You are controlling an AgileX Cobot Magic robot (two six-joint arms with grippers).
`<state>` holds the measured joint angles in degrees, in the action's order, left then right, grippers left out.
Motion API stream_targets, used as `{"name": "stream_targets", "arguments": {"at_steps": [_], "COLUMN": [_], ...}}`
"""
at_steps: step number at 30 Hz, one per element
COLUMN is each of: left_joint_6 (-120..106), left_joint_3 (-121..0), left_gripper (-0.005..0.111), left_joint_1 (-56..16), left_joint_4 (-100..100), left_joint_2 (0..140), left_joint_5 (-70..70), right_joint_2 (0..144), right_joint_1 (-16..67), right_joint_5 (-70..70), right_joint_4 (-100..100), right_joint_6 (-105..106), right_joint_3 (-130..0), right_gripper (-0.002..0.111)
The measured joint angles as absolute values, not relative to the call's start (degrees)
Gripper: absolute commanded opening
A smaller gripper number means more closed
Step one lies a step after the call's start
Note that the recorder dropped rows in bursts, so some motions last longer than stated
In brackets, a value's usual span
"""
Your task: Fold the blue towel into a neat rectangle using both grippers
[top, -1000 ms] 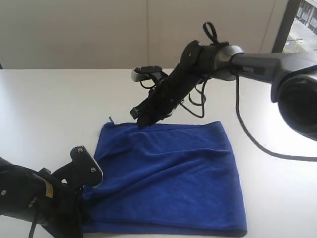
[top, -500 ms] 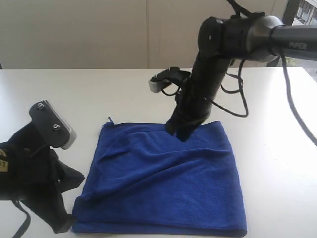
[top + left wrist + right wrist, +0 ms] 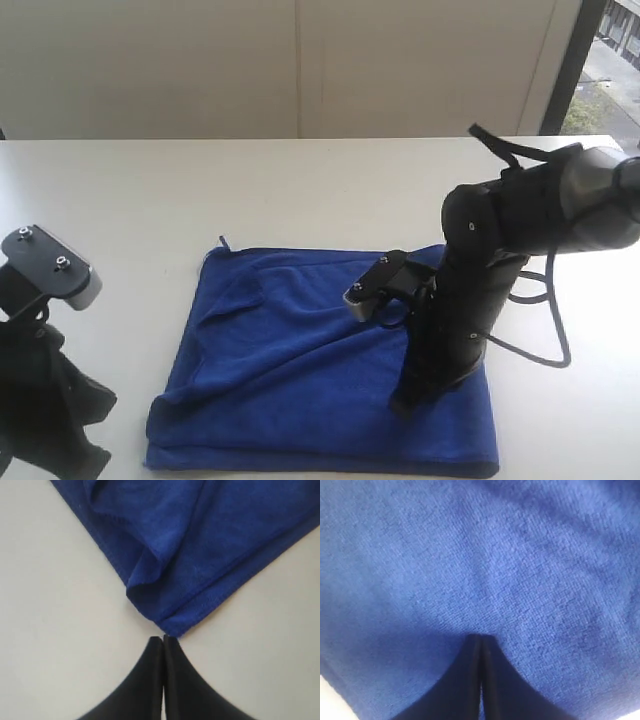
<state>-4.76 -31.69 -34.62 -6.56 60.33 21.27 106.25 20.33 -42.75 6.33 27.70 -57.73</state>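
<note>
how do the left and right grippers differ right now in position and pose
The left gripper is over bare table, tips just short of a corner of the blue towel; the right gripper has towel under its tips. The left sits off the towel's left side; the right points steeply down onto its right part. Both have jaws shut, nothing visibly between them.
</note>
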Motion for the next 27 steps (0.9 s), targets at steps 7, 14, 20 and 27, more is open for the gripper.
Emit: {"name": "stream_targets", "arguments": {"at_steps": [7, 14, 20, 27], "left_joint_6": [-4.8, -4.8, -4.8, -4.8], "left_joint_3": [-27.0, -26.2, -26.2, -26.2], "left_gripper": [0.000, 0.000, 0.000, 0.000], "left_joint_1": [-34.6, -34.6, -34.6, -34.6], "left_joint_4": [-7.3, -7.9, -7.9, -7.9], "left_joint_2": [59.6, 56.4, 53.7, 52.4], "left_joint_5": [21.7, 20.7, 20.6, 20.6], "right_joint_2": [104.9, 104.1, 104.1, 104.2], "right_joint_1": [23.1, 33.2, 43.9, 53.1], "right_joint_5": [-40.5, -43.9, -46.8, -46.5], "right_joint_4": [3.9, 0.9, 6.2, 15.3], "right_joint_6": [25.7, 20.5, 19.0, 19.0], "right_joint_3": [-54.4, -53.1, -53.1, -54.6], "right_gripper": [0.000, 0.000, 0.000, 0.000]}}
